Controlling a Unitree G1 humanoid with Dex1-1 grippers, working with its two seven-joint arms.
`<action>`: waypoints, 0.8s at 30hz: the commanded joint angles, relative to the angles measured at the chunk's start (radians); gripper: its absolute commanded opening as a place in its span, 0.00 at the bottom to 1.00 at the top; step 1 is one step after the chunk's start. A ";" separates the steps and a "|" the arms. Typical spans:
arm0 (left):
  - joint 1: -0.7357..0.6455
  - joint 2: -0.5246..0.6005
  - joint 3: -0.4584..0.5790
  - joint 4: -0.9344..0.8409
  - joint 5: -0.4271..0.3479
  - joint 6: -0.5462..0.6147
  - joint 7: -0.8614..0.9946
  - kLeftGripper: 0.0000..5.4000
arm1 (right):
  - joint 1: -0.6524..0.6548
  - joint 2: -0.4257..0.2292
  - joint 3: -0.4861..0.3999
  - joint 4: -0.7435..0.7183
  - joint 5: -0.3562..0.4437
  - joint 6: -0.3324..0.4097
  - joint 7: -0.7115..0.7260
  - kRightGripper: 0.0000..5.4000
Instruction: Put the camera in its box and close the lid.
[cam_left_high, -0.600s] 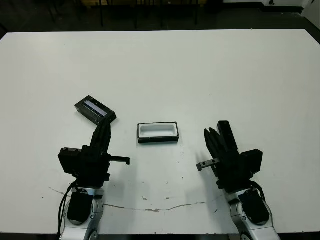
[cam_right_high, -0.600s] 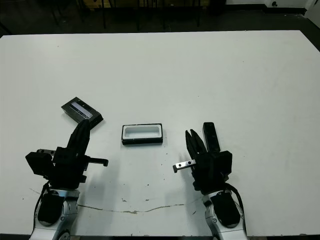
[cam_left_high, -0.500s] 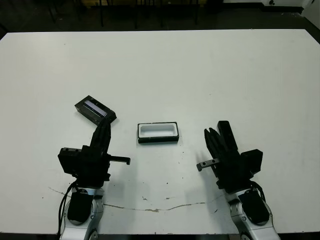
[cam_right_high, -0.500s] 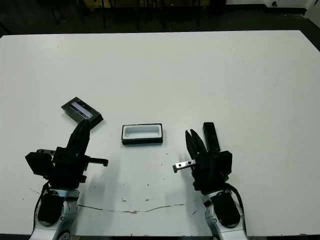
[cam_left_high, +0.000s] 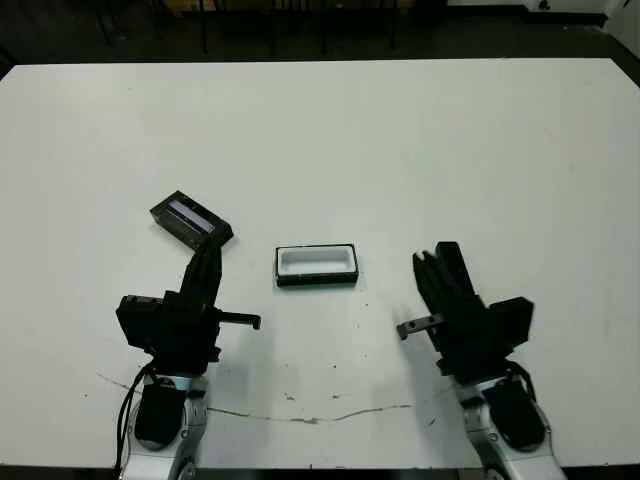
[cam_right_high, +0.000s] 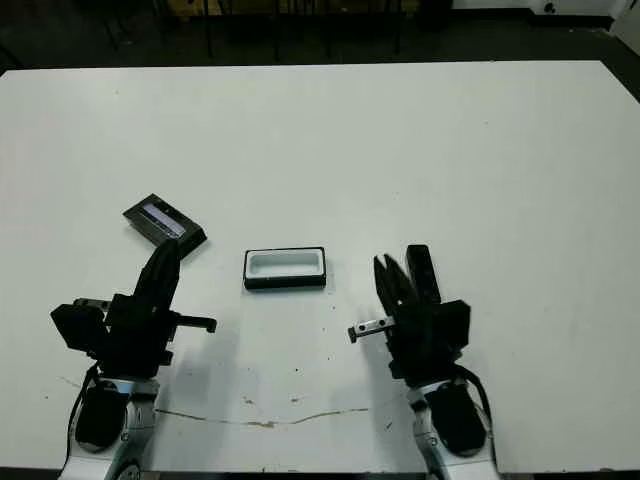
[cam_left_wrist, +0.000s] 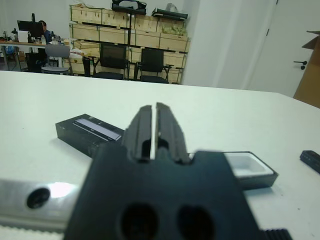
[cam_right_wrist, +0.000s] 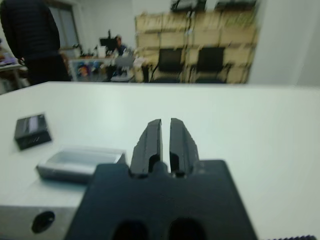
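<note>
The box (cam_left_high: 316, 265), a shallow black tray with a white lining, lies open near the table's middle. The lid (cam_left_high: 191, 219), a black slab with a pale strip, rests to its left. The camera (cam_left_high: 449, 254), a slim black bar, lies right of the box and shows at the left wrist view's edge (cam_left_wrist: 311, 159). My right gripper (cam_left_high: 425, 264) is shut and empty, its fingers close beside the camera's left side. The left gripper (cam_left_high: 212, 250) is shut and empty too, its tip just in front of the lid. The camera is hidden in the right wrist view.
A thin cracked line (cam_left_high: 330, 415) runs across the white table near its front edge. Beyond the far edge stand chairs (cam_left_wrist: 114, 61) and shelves of crates, and a person in dark clothes (cam_right_wrist: 32, 40) stands at the far left.
My right arm has shifted slightly to the right, bringing its fingers closer against the camera. The left arm, box and lid have not moved.
</note>
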 joint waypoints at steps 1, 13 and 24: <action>0.078 0.003 0.001 0.002 0.003 0.022 0.009 0.00 | 0.098 -0.032 -0.037 -0.120 -0.031 0.111 -0.027 0.00; 0.069 0.003 0.003 0.004 -0.026 0.025 0.005 0.00 | 0.031 -0.039 -0.096 -0.131 -0.061 0.300 -0.034 0.34; 0.066 0.005 0.007 0.009 -0.020 0.024 0.006 0.00 | 0.002 -0.038 -0.122 -0.047 0.028 0.382 0.030 0.69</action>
